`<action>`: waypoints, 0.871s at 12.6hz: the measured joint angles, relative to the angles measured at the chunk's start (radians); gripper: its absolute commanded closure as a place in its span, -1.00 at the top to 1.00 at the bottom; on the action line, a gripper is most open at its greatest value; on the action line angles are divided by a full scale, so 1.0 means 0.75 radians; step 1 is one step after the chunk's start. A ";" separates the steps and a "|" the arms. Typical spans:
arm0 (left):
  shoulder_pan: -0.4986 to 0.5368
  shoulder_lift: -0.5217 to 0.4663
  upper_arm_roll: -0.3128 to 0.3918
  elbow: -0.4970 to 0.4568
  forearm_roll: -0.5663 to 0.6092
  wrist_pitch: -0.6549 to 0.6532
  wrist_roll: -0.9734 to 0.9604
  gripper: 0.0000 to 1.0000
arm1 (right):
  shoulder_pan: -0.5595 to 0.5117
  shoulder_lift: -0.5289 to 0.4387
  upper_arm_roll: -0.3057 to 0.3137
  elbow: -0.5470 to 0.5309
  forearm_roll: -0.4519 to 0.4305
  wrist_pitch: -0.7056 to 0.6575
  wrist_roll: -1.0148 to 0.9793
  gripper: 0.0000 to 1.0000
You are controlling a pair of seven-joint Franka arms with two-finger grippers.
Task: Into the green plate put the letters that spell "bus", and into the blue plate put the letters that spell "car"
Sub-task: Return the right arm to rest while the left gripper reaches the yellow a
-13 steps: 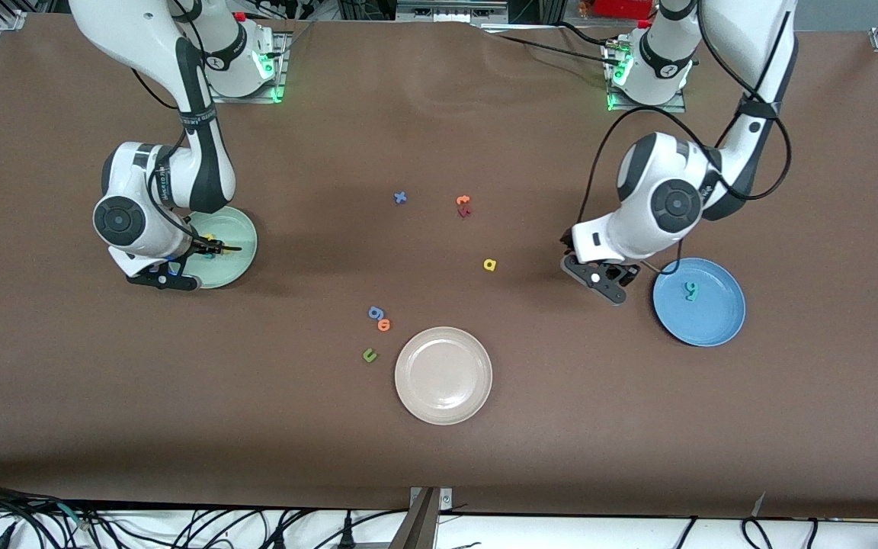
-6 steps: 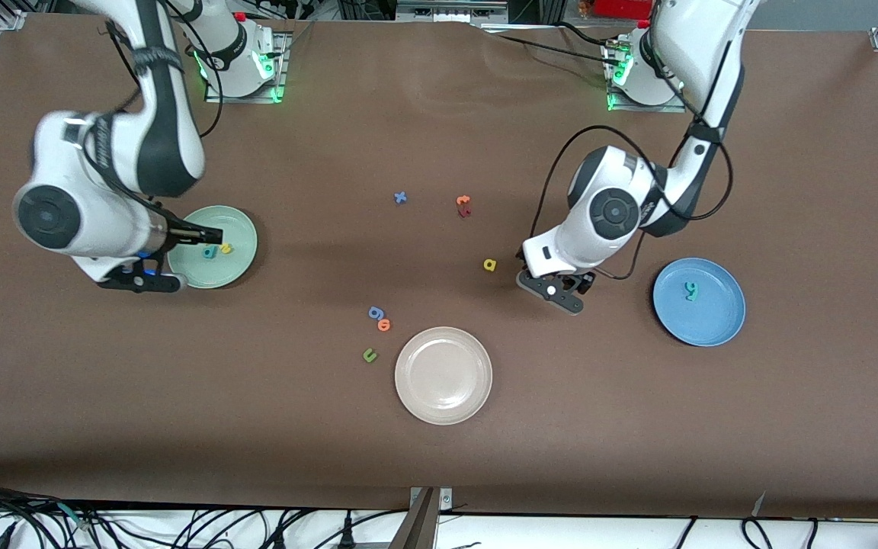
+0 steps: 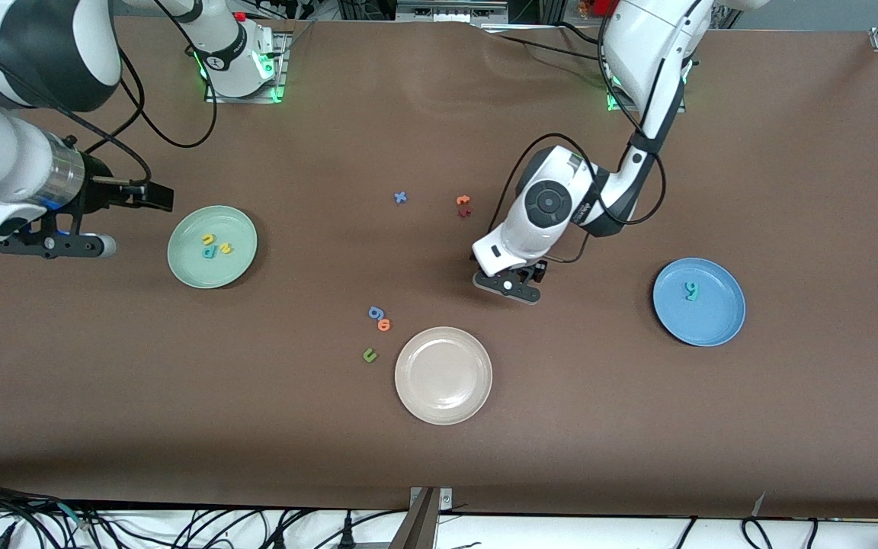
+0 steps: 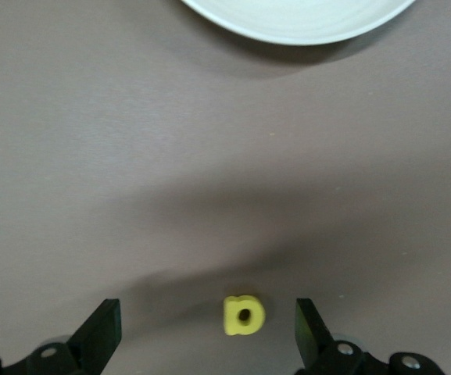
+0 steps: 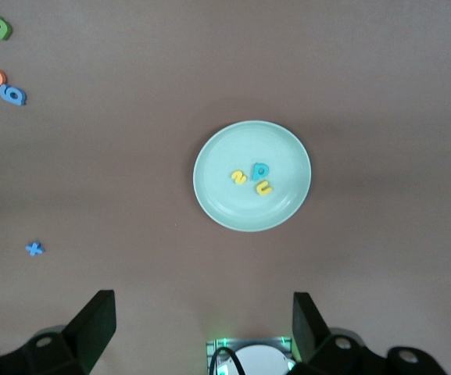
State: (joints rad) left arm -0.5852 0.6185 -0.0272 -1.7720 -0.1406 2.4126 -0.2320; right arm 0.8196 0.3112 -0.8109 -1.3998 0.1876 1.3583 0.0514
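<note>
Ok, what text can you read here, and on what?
"a": the yellow a, on the table.
"b", "u", "s": the teal b, yellow u, yellow s, in the green plate.
"x": the blue x, on the table.
"g", "e", "u": the blue g, orange e, green u, near the beige plate.
Unreadable: teal letter in the blue plate; orange and dark red letters.

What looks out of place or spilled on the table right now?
Nothing stands out. The green plate holds three letters, the blue plate holds one teal one, and the yellow a lies flat on the table under the open left gripper.
</note>
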 measured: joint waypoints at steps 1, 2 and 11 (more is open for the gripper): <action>-0.004 0.010 0.002 0.005 0.003 0.000 -0.004 0.89 | 0.001 0.002 0.000 0.008 0.000 -0.006 0.000 1.00; -0.003 0.018 0.005 0.006 0.023 0.000 -0.012 0.89 | 0.002 0.005 0.002 0.011 0.000 -0.006 0.000 1.00; -0.040 0.077 0.005 0.021 0.165 0.000 -0.209 0.88 | -0.497 -0.138 0.629 -0.039 -0.188 0.040 0.002 1.00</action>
State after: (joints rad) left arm -0.6151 0.6764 -0.0236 -1.7565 -0.0170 2.4126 -0.3887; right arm 0.4469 0.2081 -0.3395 -1.4292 0.0469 1.3887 0.0529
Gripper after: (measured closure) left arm 0.062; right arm 0.000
